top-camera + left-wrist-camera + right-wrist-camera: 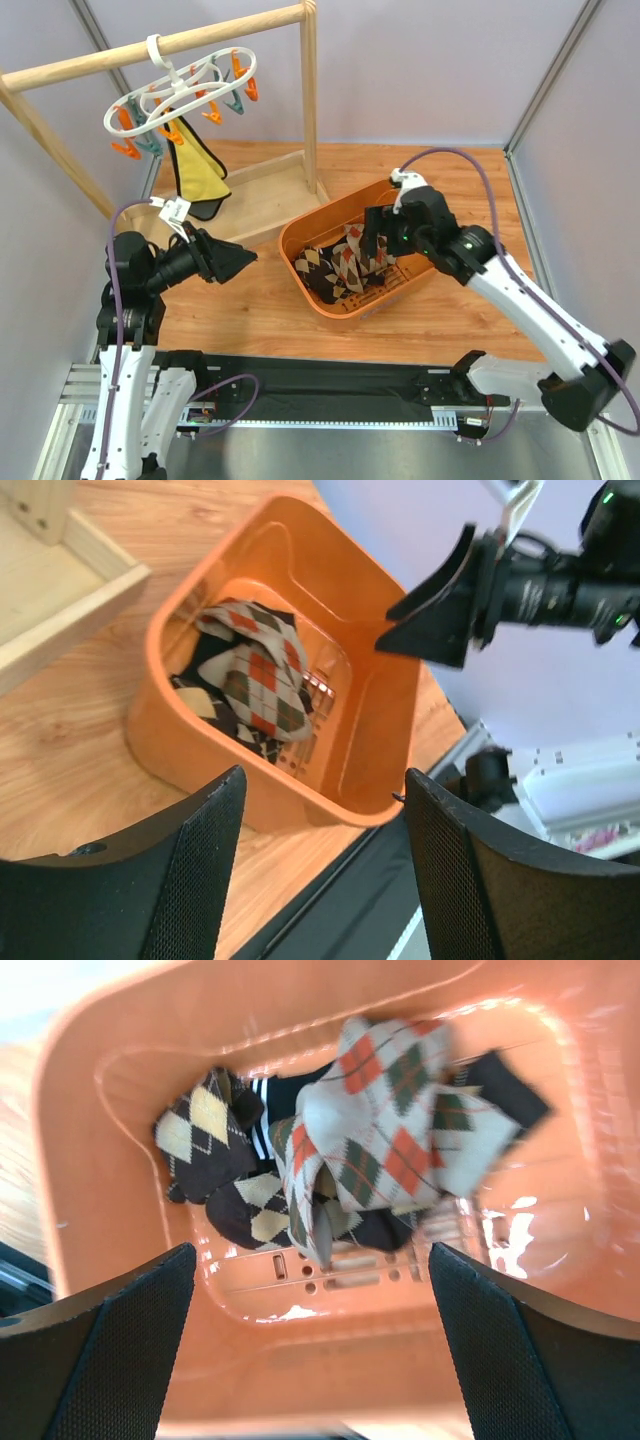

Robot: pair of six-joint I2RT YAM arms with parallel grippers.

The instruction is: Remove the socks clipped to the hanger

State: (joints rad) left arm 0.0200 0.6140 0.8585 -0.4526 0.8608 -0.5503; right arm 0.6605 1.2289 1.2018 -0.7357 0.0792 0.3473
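The white oval hanger (pixel 175 95) hangs by its hook from the wooden rail, with orange and grey-blue clips. One black-and-yellow sock (pixel 196 176) hangs clipped under it. Several argyle socks (pixel 340 262) lie in the orange basket (pixel 330 205). The right wrist view shows a beige argyle sock (pixel 390 1130), a brown argyle one (pixel 205 1135) and a black white-striped one (pixel 262 1095). My right gripper (pixel 378 240) is open and empty just above the basket (pixel 120 1050). My left gripper (pixel 235 262) is open and empty, left of the basket (pixel 380 710), well below the hanger.
The wooden rail frame (pixel 310 90) stands at the back left on a wooden base (pixel 270 195). Grey walls close in the wooden table (pixel 460 180) on the sides and back. A black strip (pixel 330 390) runs along the near edge.
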